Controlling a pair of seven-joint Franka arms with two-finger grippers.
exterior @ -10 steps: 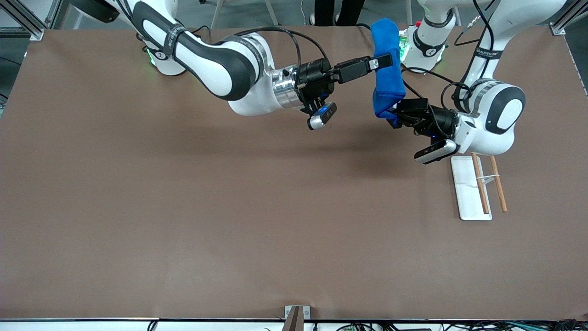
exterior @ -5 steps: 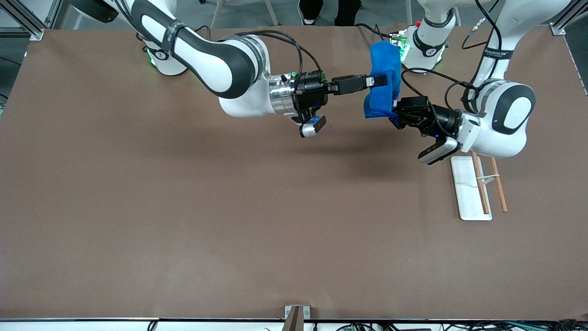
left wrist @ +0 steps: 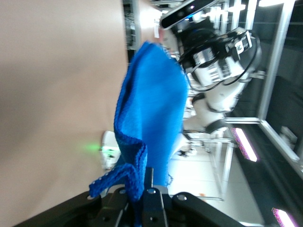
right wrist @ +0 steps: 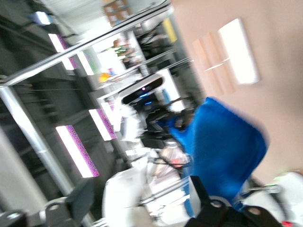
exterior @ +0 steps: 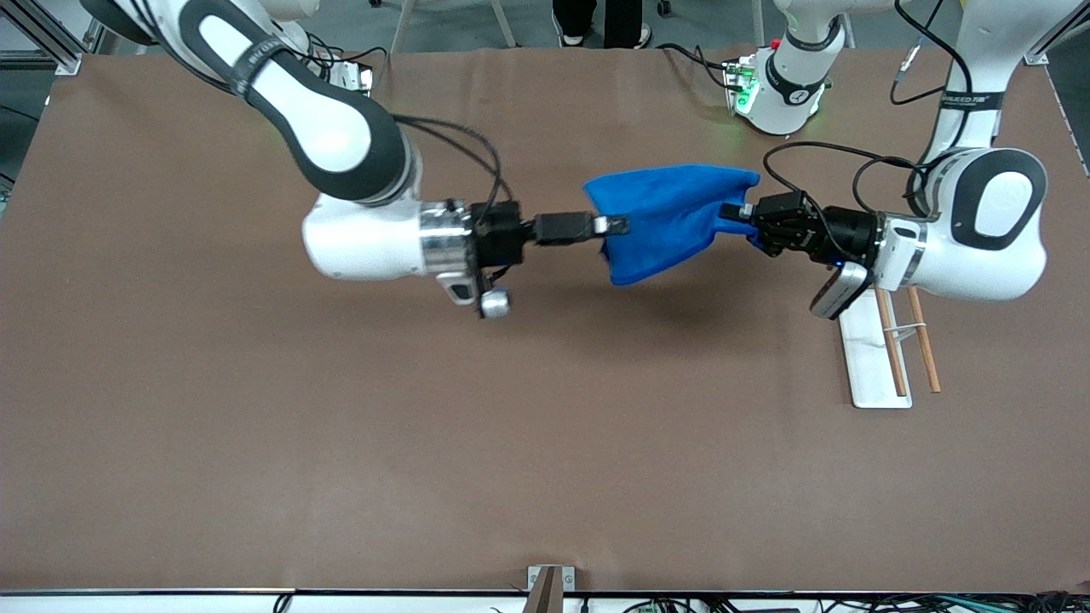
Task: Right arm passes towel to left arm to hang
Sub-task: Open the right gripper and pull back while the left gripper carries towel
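The blue towel (exterior: 668,214) is stretched in the air over the table's middle, between both grippers. My right gripper (exterior: 615,226), on the arm from the base with no red part, is letting go of the towel's end toward the right arm's end of the table. My left gripper (exterior: 734,213) is shut on the opposite end. In the left wrist view the towel (left wrist: 151,109) rises from between my left gripper's (left wrist: 141,195) fingers, with a folded corner hanging beside them. In the blurred right wrist view the towel (right wrist: 225,142) spreads ahead of my right gripper.
A white rack tray (exterior: 867,362) with two wooden rods (exterior: 891,340) lies on the brown table (exterior: 426,426) under the left arm's wrist, toward the left arm's end. It also shows in the right wrist view (right wrist: 239,52). Cables hang from both wrists.
The towel went from hanging upright to stretched sideways and spread. The right arm drew back toward its own end; both grippers came lower in the view, and the left wrist levelled out.
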